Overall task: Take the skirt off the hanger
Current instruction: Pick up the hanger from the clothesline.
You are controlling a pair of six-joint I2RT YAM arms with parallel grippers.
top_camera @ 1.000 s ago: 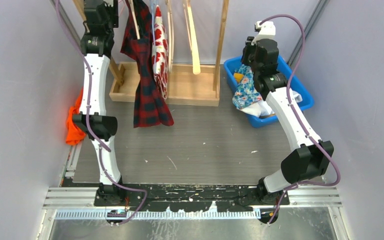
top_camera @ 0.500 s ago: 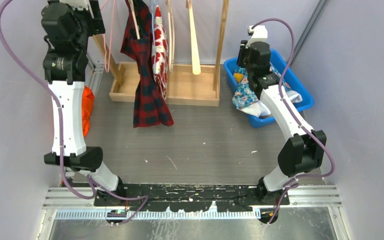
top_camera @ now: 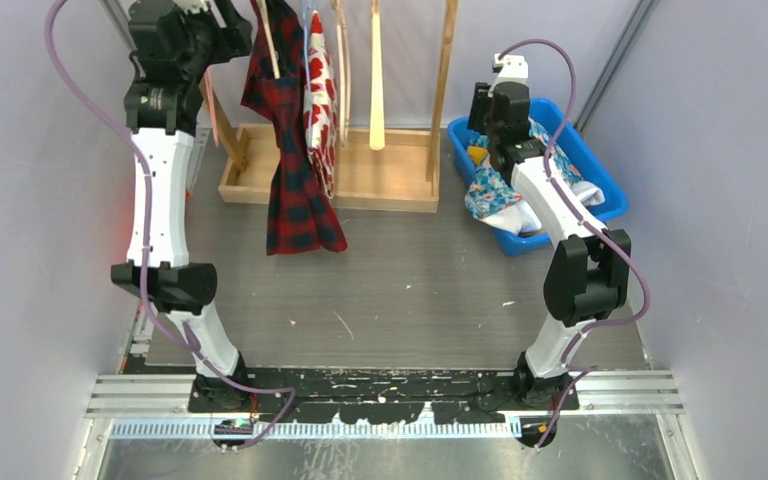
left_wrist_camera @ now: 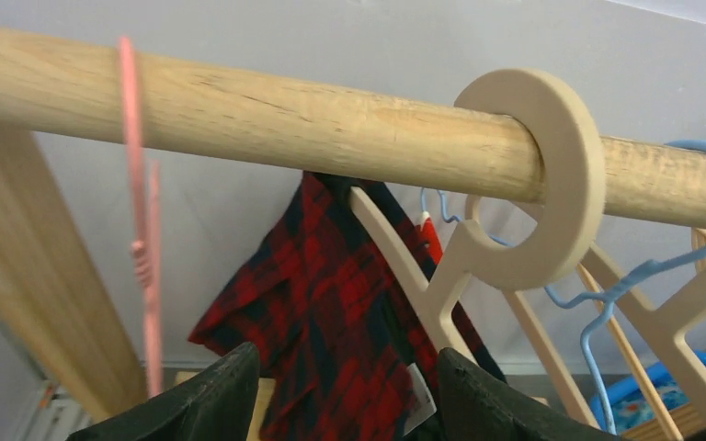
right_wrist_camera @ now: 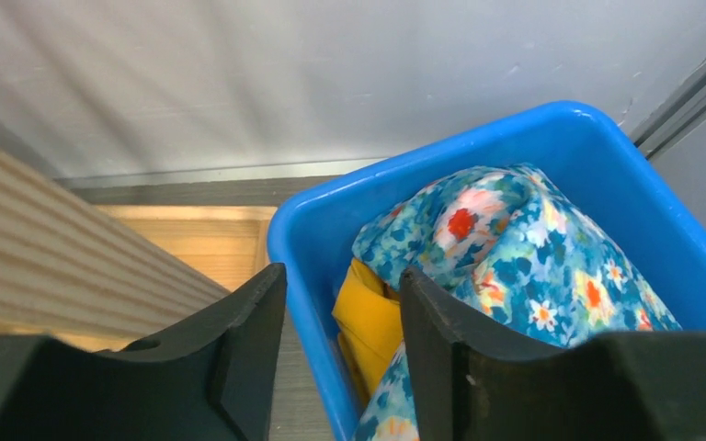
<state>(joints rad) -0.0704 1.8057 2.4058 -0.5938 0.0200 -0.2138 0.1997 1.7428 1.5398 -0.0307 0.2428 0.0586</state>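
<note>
The red-and-black plaid skirt (top_camera: 295,170) hangs from a beige wooden hanger (top_camera: 268,40) on the rack rod. In the left wrist view the skirt (left_wrist_camera: 331,312) drapes below the hanger's ring (left_wrist_camera: 533,184), which loops round the wooden rod (left_wrist_camera: 285,119). My left gripper (top_camera: 225,28) is up by the rod's left end. Its jaws are open and empty (left_wrist_camera: 345,386), just short of the skirt. My right gripper (top_camera: 490,100) hovers over the blue bin (right_wrist_camera: 303,239), open and empty (right_wrist_camera: 342,322).
A pink hanger (left_wrist_camera: 138,184) hangs empty on the rod left of the skirt, and a blue wire hanger (left_wrist_camera: 643,266) hangs to its right. A red-and-white heart-print garment (top_camera: 320,90) hangs beside the skirt. The bin holds floral (right_wrist_camera: 515,248) and yellow (right_wrist_camera: 372,322) cloth. The wooden rack base (top_camera: 380,175) stands at the back.
My left arm has swung out to the left and come back up toward the rod's left end. My right gripper has moved down over the bin.
</note>
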